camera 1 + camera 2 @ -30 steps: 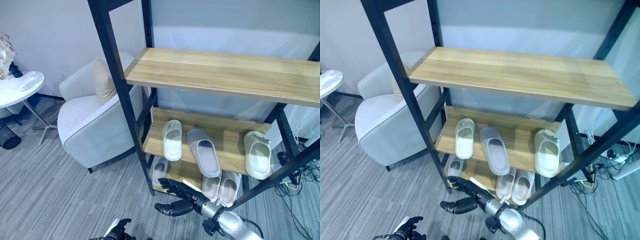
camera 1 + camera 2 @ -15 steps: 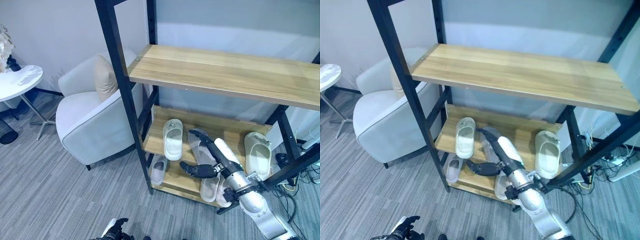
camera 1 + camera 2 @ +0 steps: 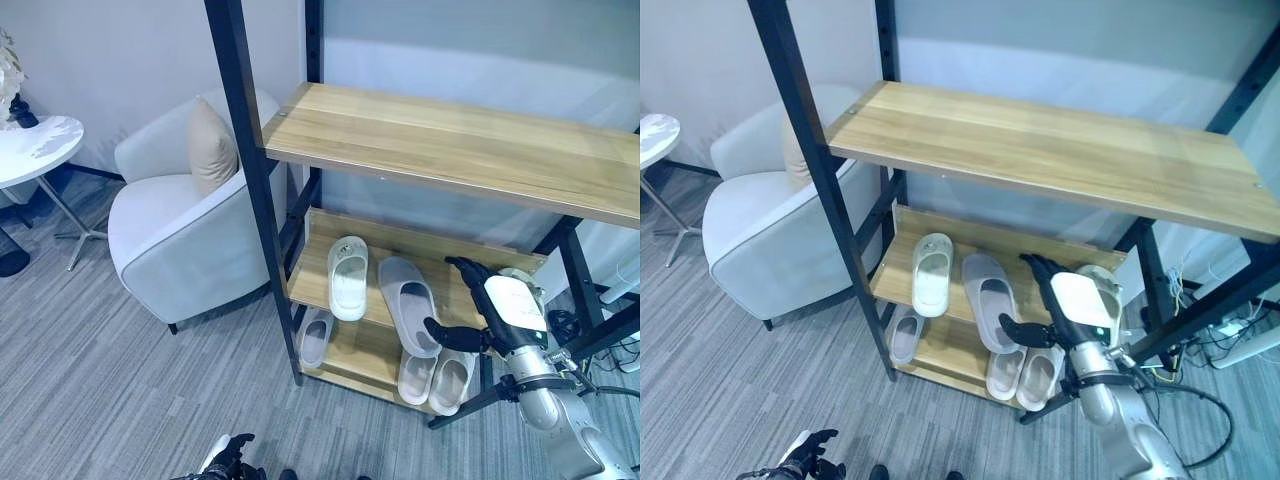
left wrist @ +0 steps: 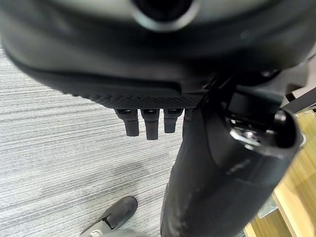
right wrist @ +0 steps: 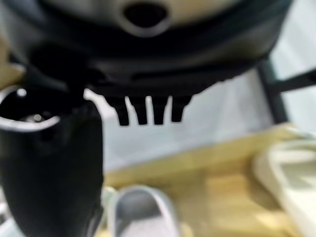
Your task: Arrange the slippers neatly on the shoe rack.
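Over the middle shelf (image 3: 460, 285), the right hand (image 3: 492, 300) spreads straight fingers, holding nothing, likely lining up on the cream slipper (image 3: 1102, 290) at three o'clock. Grey slipper (image 3: 408, 303) and white slipper (image 3: 346, 277) lie toward nine o'clock. Left hand (image 4: 148, 121) hangs relaxed, empty.
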Motion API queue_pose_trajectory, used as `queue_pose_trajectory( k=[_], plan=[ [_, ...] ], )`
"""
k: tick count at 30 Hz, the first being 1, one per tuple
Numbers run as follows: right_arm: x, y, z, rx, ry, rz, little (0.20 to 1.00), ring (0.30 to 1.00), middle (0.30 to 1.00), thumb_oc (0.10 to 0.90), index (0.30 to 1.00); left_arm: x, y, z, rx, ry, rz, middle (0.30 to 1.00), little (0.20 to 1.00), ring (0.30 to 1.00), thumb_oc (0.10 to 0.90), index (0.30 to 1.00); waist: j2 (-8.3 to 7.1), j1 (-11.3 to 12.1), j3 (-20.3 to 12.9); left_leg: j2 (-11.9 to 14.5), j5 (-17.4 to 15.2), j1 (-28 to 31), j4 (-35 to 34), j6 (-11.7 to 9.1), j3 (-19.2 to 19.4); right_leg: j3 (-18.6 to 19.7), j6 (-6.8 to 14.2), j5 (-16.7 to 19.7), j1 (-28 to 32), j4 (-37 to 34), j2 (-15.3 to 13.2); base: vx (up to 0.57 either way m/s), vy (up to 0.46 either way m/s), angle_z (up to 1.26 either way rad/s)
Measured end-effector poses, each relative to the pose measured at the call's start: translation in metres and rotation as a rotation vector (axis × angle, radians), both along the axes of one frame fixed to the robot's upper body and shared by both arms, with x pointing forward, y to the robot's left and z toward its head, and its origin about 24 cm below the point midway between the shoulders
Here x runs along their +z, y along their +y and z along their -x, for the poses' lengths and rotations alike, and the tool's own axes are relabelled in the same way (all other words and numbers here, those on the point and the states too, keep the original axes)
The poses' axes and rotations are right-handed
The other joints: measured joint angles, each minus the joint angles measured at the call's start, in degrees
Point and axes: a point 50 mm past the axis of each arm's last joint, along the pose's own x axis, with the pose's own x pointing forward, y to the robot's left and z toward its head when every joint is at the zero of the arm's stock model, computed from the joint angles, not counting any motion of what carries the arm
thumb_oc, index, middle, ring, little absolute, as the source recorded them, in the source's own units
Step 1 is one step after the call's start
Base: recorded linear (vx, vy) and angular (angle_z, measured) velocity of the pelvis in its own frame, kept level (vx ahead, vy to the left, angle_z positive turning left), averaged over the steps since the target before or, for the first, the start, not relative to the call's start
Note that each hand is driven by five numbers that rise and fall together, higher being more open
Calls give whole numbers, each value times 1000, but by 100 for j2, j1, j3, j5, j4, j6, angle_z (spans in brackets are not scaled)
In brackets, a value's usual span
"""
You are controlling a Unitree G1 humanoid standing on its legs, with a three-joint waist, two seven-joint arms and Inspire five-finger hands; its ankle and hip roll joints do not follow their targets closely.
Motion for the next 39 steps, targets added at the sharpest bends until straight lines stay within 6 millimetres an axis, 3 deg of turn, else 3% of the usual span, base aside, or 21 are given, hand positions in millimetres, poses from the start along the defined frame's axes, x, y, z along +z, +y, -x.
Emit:
queue_pose_trajectory(
  k=[17, 28, 39],
  plan=[
    [-10, -18, -15, -118, 25, -30, 900, 900, 900, 800, 900, 1, 3, 0, -7, 0, -2, 900, 900, 900, 800, 900, -74, 115, -51, -4, 2, -150, 12, 4, -10, -5, -37, 27, -138, 0, 0, 11, -2, 0],
    [-1, -19, -35, -144, -4, -126, 900, 900, 900, 800, 900, 2, 3, -3, 22, -22, 19, 900, 900, 900, 800, 900, -69, 228, -46, -7, 14, -385, 13, -5, -101, -98, -36, 26, -339, 0, 0, 7, -1, 3],
    [1, -21, -47, -145, 9, -125, 900, 900, 900, 800, 900, 6, 0, -17, 28, -62, 33, 900, 900, 900, 800, 900, -76, 351, 183, -19, 48, -619, 14, -14, -201, -168, -24, 18, -528, 7, -3, 1, 3, 4]
  ],
)
